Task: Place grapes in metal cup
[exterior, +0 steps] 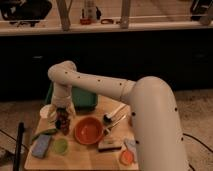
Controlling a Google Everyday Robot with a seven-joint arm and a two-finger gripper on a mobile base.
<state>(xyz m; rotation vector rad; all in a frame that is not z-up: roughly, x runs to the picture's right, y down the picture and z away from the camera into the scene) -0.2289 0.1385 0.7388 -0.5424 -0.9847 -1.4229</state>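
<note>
My gripper hangs straight down from the white arm at the left side of the small wooden table. Directly beneath it stands a small, dark reddish lump with a black part, just left of the orange bowl. This lump, apparently the grapes, sits on the table right under the gripper. I cannot tell whether the gripper is touching it.
A white cup and a green box stand behind the gripper. A green vegetable, blue sponge and green disc lie front left. Utensils, a brush and an orange item lie to the right.
</note>
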